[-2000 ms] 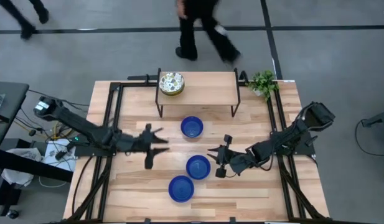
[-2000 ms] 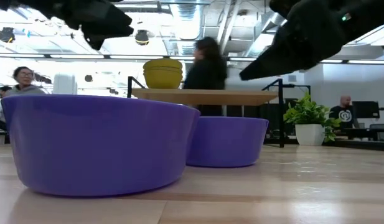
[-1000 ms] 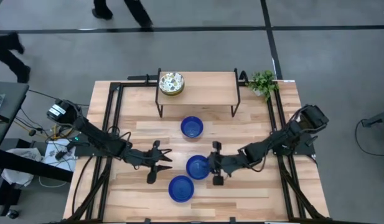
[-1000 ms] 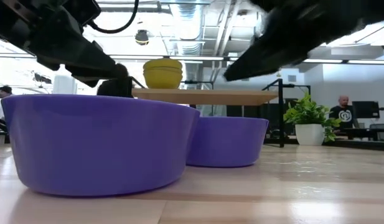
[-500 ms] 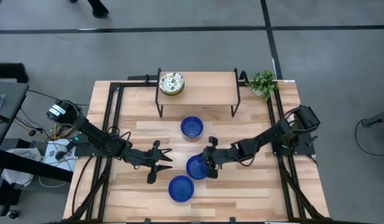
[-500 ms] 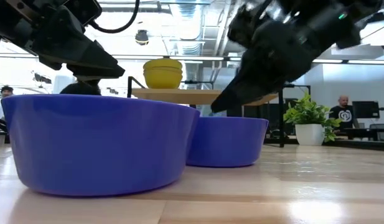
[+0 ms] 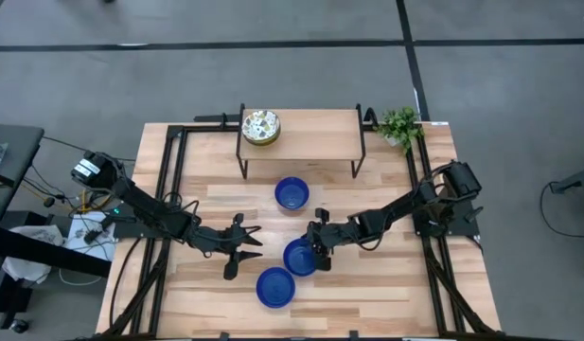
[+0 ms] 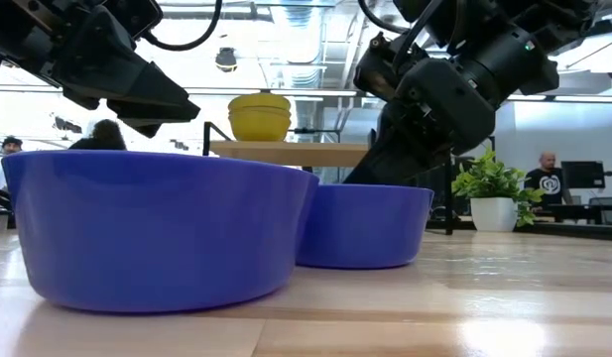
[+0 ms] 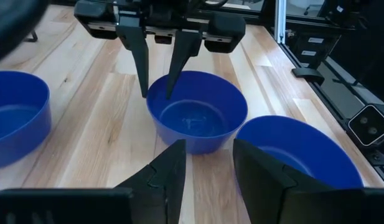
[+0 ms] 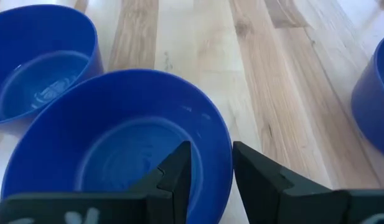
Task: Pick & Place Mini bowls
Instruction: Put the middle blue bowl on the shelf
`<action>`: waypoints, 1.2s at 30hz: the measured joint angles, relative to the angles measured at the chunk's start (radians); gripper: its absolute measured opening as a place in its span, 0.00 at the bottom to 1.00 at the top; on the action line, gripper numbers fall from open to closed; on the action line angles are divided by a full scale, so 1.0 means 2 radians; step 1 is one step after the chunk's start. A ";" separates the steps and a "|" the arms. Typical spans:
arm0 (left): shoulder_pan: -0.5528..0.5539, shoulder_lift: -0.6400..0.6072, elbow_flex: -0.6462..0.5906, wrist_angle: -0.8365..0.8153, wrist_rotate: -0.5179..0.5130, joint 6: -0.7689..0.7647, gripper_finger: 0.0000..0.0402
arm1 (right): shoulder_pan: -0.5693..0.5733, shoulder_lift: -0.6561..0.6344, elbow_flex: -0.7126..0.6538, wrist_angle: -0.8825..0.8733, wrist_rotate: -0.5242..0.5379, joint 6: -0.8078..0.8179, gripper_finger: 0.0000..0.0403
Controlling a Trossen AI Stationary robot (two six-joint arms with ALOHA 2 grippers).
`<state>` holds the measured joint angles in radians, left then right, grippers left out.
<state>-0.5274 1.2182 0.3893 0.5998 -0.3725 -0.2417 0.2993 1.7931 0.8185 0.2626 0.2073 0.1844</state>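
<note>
Right tool [image 7: 315,252] open, jaws straddling the rim of the middle blue bowl [image 7: 300,256] at desk [image 7: 386,284] centre (not clamped). Left tool [image 7: 242,244] open, hovering just beside it. One other blue bowl sits right against the middle one; the back one sits apart.

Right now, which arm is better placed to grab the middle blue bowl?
Probably the right. The right gripper is open, straddling the rim of the middle blue bowl, one finger inside and one outside. The left gripper is open too, hovering beside it, clear of the rim.
</note>
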 joint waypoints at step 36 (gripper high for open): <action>0.000 0.000 0.000 0.006 0.000 -0.001 0.33 | 0.000 -0.103 0.071 -0.191 -0.009 -0.046 0.00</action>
<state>-0.5278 1.2182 0.3889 0.6113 -0.3725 -0.2440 0.2985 1.5878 0.9609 -0.1186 0.1890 0.0929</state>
